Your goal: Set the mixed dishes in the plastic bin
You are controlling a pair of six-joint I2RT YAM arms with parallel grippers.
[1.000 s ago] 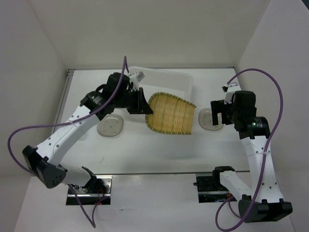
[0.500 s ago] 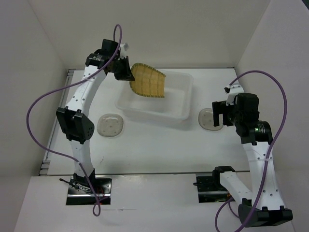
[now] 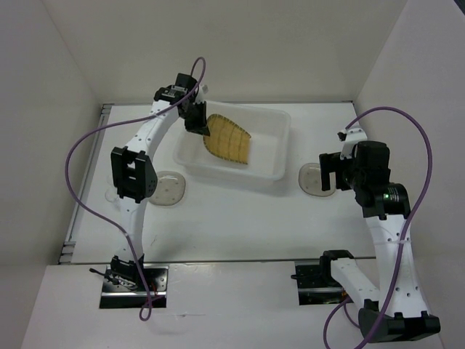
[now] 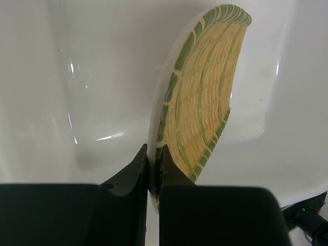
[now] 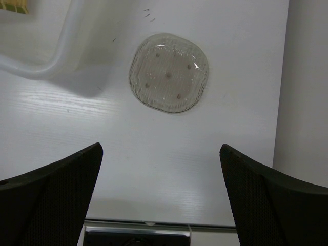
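The yellow woven fan-shaped plate hangs on edge, tilted, inside the plastic bin. My left gripper is shut on the plate's pale rim, reaching in from the bin's back left. One translucent saucer lies on the table left of the bin, partly behind my left arm. A second saucer lies right of the bin. My right gripper hovers open just near of that saucer, nothing between its fingers.
White walls close the table in on the left, back and right. The bin's rounded corner shows left of the right saucer. A metal rail runs along the table's left edge. The arm bases sit at the near edge.
My left arm carried the plate from in front of the bin up over its back-left corner, then down into the bin. The right arm has hardly moved.
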